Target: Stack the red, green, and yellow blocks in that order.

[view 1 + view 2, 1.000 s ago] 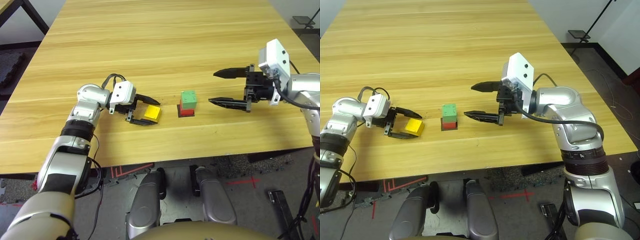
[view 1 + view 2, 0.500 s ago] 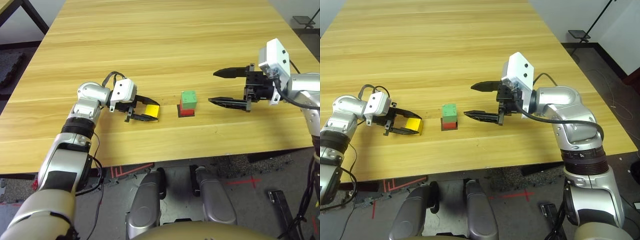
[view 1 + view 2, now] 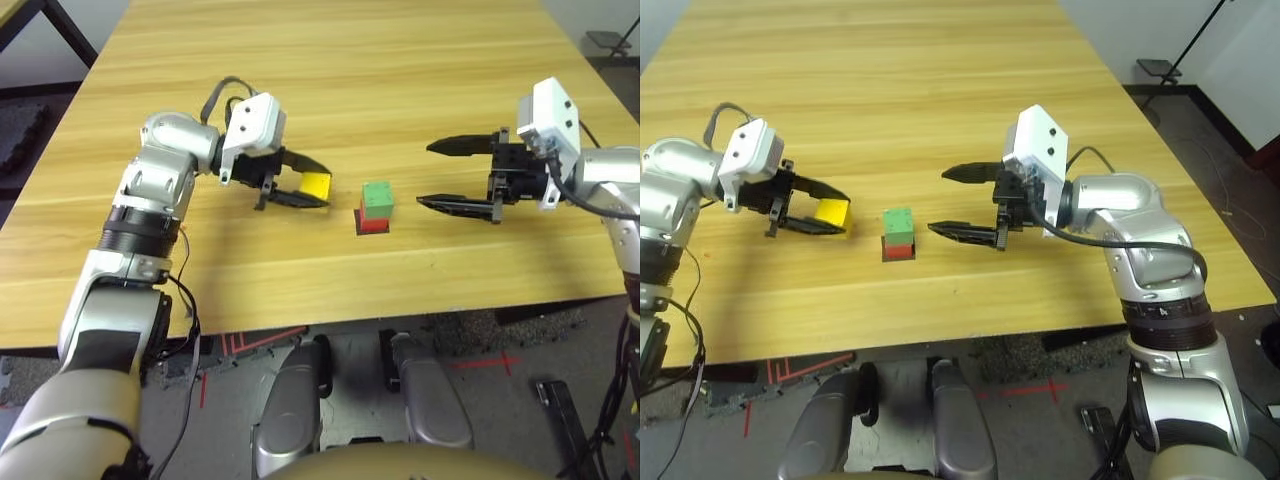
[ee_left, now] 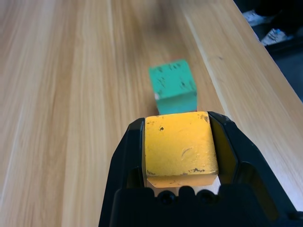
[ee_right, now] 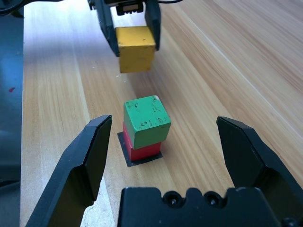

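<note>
Hovering left gripper (image 3: 305, 186), yellow block (image 3: 315, 185) clamped, beside green block (image 3: 377, 196).

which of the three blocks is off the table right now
The yellow block: the left gripper holds it in the air. The green block sits on the red block, which rests on the table.

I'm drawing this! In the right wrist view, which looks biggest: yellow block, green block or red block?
1. Green painted cube, nearest the camera, looks biggest.
2. Yellow painted cube, held off the table in the left end effector; it sits farther away, so this is unsure.
3. Red painted cube, mostly hidden under the green.
</note>
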`<state>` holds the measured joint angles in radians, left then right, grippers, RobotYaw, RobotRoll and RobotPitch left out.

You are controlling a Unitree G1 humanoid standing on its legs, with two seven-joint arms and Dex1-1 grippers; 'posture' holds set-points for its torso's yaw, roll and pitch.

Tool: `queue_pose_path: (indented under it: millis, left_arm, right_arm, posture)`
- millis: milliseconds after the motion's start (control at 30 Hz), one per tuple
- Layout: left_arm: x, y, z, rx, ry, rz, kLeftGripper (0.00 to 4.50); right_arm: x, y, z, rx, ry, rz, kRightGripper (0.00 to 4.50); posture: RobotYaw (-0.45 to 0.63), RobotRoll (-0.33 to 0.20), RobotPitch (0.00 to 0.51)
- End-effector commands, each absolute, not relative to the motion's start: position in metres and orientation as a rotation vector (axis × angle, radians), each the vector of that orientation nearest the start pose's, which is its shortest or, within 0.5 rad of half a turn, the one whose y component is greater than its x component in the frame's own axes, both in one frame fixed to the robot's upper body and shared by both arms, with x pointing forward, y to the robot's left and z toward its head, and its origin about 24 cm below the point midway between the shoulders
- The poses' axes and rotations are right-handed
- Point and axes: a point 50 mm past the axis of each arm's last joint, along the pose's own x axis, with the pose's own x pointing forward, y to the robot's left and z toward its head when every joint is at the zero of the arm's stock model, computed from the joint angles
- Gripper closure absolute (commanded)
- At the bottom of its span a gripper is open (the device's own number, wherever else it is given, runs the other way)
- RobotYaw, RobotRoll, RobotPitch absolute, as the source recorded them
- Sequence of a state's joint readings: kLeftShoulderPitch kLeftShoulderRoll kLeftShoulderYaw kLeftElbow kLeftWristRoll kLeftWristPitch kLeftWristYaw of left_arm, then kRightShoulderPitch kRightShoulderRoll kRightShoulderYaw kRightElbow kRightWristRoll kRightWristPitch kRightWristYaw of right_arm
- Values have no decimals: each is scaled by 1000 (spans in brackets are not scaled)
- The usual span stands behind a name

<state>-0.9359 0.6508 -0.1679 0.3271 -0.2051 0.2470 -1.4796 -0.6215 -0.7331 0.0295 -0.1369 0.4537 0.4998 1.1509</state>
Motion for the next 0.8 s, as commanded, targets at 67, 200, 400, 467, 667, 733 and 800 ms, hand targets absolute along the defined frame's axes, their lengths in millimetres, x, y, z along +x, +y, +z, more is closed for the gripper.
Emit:
queue_pose_path:
  millis: [67,200,400,467,667,733,800]
  left_arm:
    - [337,155,246,629,83,-1376,2420]
    - [333,145,256,617,74,-1386,2420]
    - [323,127,256,602,54,-1413,2420]
    - [321,122,252,593,59,-1425,2420]
    - [322,112,242,579,62,-1427,2420]
    - [325,109,240,572,60,-1423,2420]
    - [327,108,239,563,58,-1416,2420]
  right_arm:
    - [288,-175,220,-413,-19,1235,0]
    - [288,-176,219,-410,-21,1224,0]
    - [287,-179,220,-410,-20,1210,0]
    - [286,-179,220,-409,-20,1206,0]
    - [284,-178,219,-404,-14,1213,0]
    - [282,-179,219,-403,-8,1217,0]
    - [282,-180,218,-406,0,1218,0]
  posture:
    - [145,53,192]
    - [139,56,191]
    - [130,60,194]
    - [130,60,194]
    - [129,51,203]
    - [129,51,203]
    - [127,46,206]
